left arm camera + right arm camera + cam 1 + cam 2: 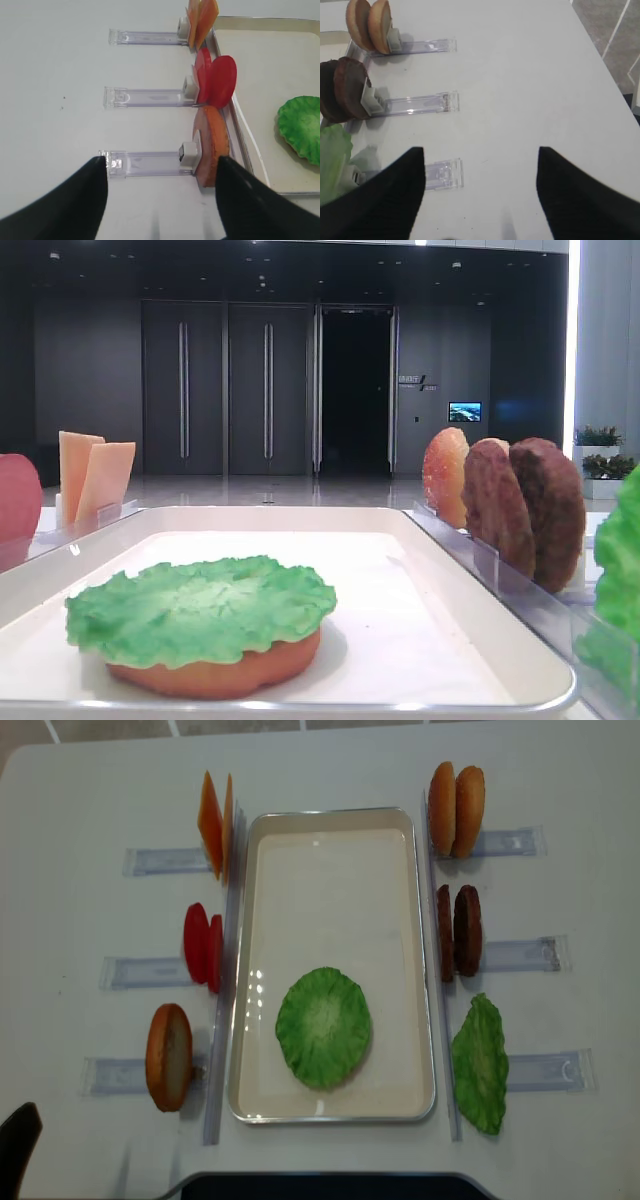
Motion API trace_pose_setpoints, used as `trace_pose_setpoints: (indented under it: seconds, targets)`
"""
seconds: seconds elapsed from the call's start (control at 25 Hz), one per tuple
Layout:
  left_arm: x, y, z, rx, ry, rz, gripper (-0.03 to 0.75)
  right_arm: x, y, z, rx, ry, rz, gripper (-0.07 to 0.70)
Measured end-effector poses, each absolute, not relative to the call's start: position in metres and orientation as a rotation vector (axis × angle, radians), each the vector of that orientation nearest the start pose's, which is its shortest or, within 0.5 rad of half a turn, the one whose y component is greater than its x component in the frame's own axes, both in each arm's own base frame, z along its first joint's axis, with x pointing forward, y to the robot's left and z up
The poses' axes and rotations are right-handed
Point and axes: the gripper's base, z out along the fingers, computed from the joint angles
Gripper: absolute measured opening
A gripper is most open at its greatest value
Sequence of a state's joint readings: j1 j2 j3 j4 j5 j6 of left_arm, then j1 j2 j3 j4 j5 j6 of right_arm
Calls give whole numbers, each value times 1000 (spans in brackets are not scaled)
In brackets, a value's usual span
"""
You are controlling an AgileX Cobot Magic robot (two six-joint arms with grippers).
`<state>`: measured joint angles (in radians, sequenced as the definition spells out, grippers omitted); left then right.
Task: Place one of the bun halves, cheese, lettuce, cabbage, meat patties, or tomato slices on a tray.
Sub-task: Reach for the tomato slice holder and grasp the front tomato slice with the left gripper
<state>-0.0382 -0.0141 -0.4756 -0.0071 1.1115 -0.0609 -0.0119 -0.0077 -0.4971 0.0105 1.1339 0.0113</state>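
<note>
On the white tray point(330, 890) lies a green lettuce point(323, 1026) leaf on top of a bun half point(215, 672). Left of the tray stand cheese point(215, 820), tomato slices point(203, 945) and one bun half point(168, 1056). To the right are two bun halves point(456, 808), meat patties point(460, 930) and a second lettuce leaf point(480, 1063). Cabbage is out of view. My left gripper point(161, 162) is open and empty, well up over the table beside the bun half point(212, 145). My right gripper point(479, 152) is open and empty, near the leaf's rack.
Each food stack leans in a clear plastic rack point(520, 954) lying flat on the white table; several racks flank the tray's long sides. The table's right edge point(600, 55) runs close by in the right wrist view. A black part of the left arm point(18, 1145) shows at the bottom left.
</note>
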Motion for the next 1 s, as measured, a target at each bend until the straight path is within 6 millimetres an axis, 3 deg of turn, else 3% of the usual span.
trace_pose_setpoints:
  seconds: [0.28,0.52,1.0]
  targets:
    - [12,-1,268,-45,2233,-72,486,-9,1,271,23,2113,12,482]
    - [34,-1,287,-57,2319,-54,486,-9,1,271,23,2113,12,482]
    - [96,-3,290,-63,2523,-41,485,-9,1,271,23,2113,12,482]
